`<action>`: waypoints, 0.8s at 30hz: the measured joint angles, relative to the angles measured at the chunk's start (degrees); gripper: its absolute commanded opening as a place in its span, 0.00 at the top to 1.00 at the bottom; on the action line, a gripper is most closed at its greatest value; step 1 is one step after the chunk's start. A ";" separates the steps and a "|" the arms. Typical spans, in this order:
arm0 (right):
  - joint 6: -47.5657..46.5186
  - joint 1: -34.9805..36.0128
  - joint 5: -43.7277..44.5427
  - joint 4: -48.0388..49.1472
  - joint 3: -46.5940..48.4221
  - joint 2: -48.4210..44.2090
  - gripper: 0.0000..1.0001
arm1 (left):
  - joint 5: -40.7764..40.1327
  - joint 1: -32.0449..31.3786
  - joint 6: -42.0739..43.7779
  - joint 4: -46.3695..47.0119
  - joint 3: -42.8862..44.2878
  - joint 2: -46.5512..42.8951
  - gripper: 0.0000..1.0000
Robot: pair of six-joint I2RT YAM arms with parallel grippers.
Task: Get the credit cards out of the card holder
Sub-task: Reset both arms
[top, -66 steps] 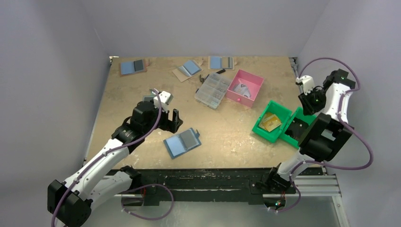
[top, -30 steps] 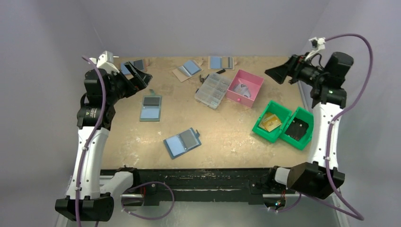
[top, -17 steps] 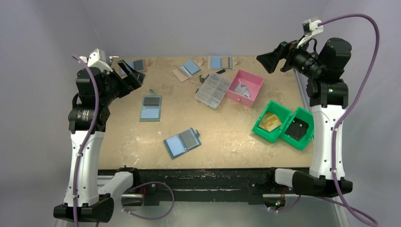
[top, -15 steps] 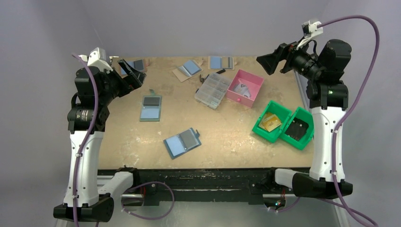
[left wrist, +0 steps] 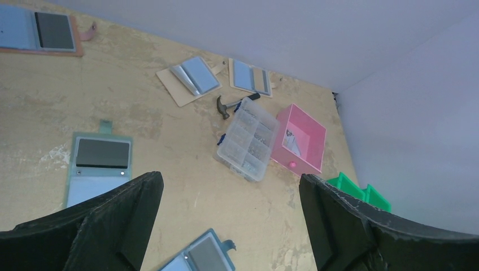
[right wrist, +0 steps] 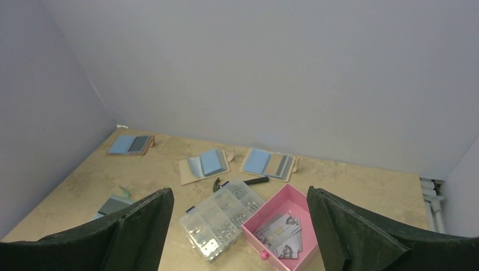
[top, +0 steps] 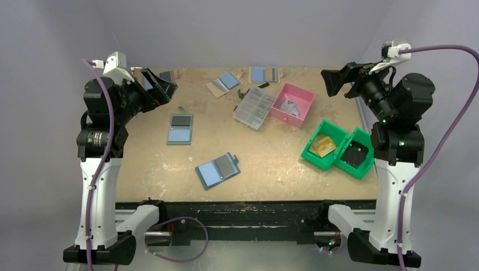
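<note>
Plainly, left pincer and right pincer both gape wide, holding and touching nothing.

Surface: 1 tan board, worn and mottled, with pale scuffs. Black rail along its near edge.
Walls: 3, plain pale lavender-grey. Back wall, left wall and right wall enclose the surface on 3 sides.
Light: even, diffuse; shadows soft.

Worn table: card holder, organizer, pink box, green bins.
</note>
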 measured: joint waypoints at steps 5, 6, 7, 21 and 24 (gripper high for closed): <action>0.87 0.02 1.77 1.11 -1.44 -1.03 0.01 | -0.57 -0.96 0.68 -0.09 0.00 -0.04 0.01; 0.94 0.02 1.95 1.33 -1.73 -1.01 0.01 | -0.85 -1.33 1.03 -0.13 0.00 -0.09 0.01; 0.96 0.02 2.36 1.46 -2.08 -1.01 0.01 | -1.27 -1.68 1.60 -0.17 0.00 -0.17 0.01; 0.59 0.00 4.61 3.23 -6.69 -1.73 0.01 | -3.78 -2.73 4.96 -0.35 -0.02 -2.05 0.01; 0.39 0.00 4.66 3.45 -6.69 -1.73 0.01 | -3.93 -2.73 5.16 -0.31 -0.04 -2.05 0.01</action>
